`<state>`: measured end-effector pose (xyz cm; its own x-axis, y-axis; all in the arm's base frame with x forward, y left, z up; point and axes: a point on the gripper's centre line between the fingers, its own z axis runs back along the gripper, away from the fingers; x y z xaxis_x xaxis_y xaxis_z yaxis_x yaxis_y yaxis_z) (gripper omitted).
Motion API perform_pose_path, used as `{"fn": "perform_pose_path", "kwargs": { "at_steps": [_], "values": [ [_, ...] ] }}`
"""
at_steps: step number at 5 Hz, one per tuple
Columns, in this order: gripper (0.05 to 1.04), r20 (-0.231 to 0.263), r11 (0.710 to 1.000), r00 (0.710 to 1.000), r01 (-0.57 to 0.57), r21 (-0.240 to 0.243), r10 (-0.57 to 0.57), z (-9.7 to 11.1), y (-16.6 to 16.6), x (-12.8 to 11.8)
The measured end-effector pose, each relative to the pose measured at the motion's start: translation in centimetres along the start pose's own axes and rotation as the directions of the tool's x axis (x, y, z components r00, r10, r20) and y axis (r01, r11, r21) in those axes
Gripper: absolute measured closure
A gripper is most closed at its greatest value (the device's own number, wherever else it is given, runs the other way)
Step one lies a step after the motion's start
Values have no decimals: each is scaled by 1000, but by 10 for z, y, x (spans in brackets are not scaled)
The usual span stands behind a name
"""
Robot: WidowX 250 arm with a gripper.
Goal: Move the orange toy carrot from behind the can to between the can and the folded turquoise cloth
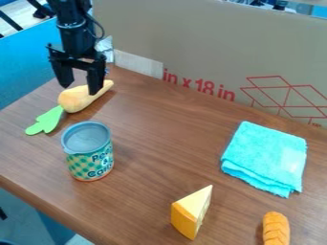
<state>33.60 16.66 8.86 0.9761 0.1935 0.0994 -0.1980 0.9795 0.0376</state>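
Observation:
The black gripper [81,86] hangs at the upper left of the table, open, with its two fingers apart above an orange-yellow toy carrot [78,99]. One finger overlaps the carrot's body in the view; whether it touches cannot be told. The carrot lies on its side, its green leafy top [46,120] pointing toward the lower left. Just below it stands an upright can [90,161] with a green and yellow pattern and a grey-blue lid.
A folded turquoise cloth [267,158] lies at the right. Near the front are a yellow cheese wedge [190,213] and an orange ridged toy piece [276,229]. A cardboard wall [211,48] runs along the back of the wooden table [150,139].

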Motion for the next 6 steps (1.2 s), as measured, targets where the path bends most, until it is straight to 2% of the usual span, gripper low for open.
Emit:
{"fn": "perform_pose_path", "kwargs": {
  "at_steps": [1,2,3,4,5,6],
  "values": [
    [82,-9,999,999,41,-3,-41,-9,3,12],
    [82,-11,998,999,49,32,-49,-17,10,21],
    [82,-63,996,996,70,53,-67,-29,18,27],
    [82,-86,995,994,69,73,-62,-36,23,30],
    [82,-83,997,994,70,41,-66,-45,26,31],
    [118,-102,998,993,64,26,-61,-58,32,27]
  ]
}}
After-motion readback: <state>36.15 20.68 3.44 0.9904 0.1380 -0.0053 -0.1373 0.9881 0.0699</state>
